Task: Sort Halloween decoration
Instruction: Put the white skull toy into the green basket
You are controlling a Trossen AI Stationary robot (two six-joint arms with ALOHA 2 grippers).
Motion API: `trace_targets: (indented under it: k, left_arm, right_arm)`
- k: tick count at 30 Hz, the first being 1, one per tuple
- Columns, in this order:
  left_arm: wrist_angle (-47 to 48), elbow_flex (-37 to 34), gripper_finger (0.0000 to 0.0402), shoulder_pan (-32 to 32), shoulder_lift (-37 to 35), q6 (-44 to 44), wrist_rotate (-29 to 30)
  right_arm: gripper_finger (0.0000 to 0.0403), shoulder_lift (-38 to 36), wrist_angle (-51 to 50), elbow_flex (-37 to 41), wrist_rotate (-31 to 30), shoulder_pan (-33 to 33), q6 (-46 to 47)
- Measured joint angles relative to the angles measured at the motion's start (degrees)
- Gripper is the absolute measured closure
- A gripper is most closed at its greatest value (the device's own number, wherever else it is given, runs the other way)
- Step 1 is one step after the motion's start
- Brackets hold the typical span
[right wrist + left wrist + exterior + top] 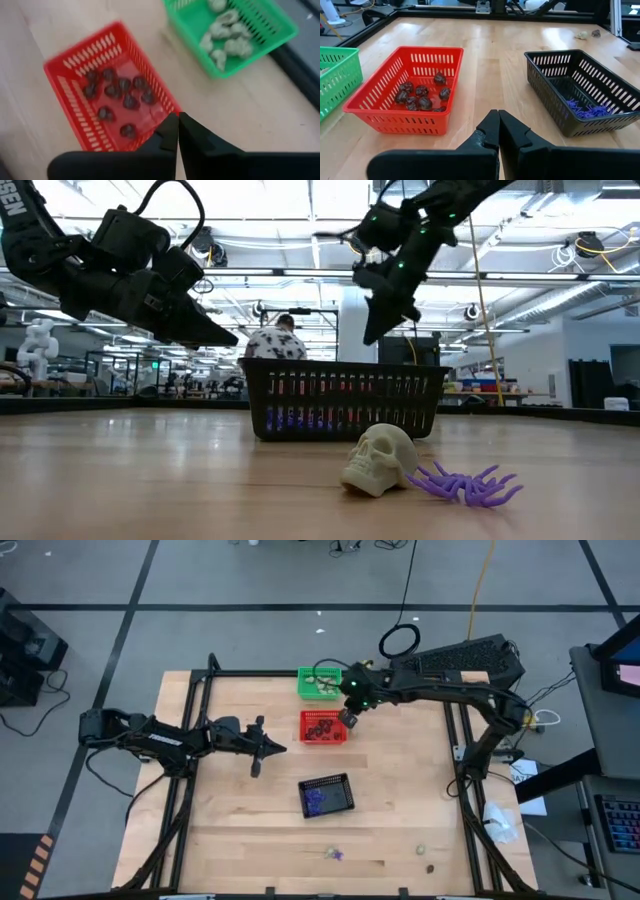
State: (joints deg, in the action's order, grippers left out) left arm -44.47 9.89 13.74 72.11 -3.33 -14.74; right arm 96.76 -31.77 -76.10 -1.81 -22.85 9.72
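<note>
The right pincer (347,720), shut and empty, is held above the red mesh basket (324,738) of dark brown trinkets (421,95), presumably after a drop, while cream and purple trinkets (334,854) wait near the bench's front edge.

Pale shiny wooden table (400,810), glossy plastic mesh red basket (380,107), black basket (555,107).

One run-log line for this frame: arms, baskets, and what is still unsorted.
right gripper: shut, empty, above red basket | left gripper: shut, idle | loose: cream skull, purple spider, dark brown trinket
</note>
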Motion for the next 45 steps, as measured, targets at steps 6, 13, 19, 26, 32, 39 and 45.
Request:
trace_targets:
  k: [6,13,19,26,32,39,45]
  left_arm:
    - [0.0,0.0,0.0402,0.0,0.0,0.0,0.0]
    - [0.2,0.0,0.0402,0.0,0.0,-0.2,-0.2]
    - [0.5,0.0,0.0402,0.0,0.0,-0.4,-0.2]
    - [0.5,0.0,0.0402,0.0,0.0,-0.4,-0.2]
    - [0.5,0.0,0.0402,0.0,0.0,-0.9,-0.2]
    - [0.6,0.0,0.0402,0.0,0.0,-1.9,-0.2]
    - [0.5,0.0,0.0402,0.0,0.0,-2.0,-0.2]
  right_arm:
    - [0.0357,1.5,-11.1,-0.9,0.3,1.1,-1.2]
    - [0.0282,-0.7,-11.9,7.2,0.4,3.7,2.3]
    - [0.0223,-0.7,-6.4,14.4,0.8,6.3,6.8]
    - [0.0198,-0.6,0.5,17.6,2.1,8.3,9.3]
    - [0.0201,-0.6,0.8,17.7,0.9,10.3,-6.9]
    - [0.0201,-0.6,1.7,17.7,-4.0,11.8,-19.4]
    - [0.0202,0.7,2.5,17.7,-2.5,11.8,-21.8]
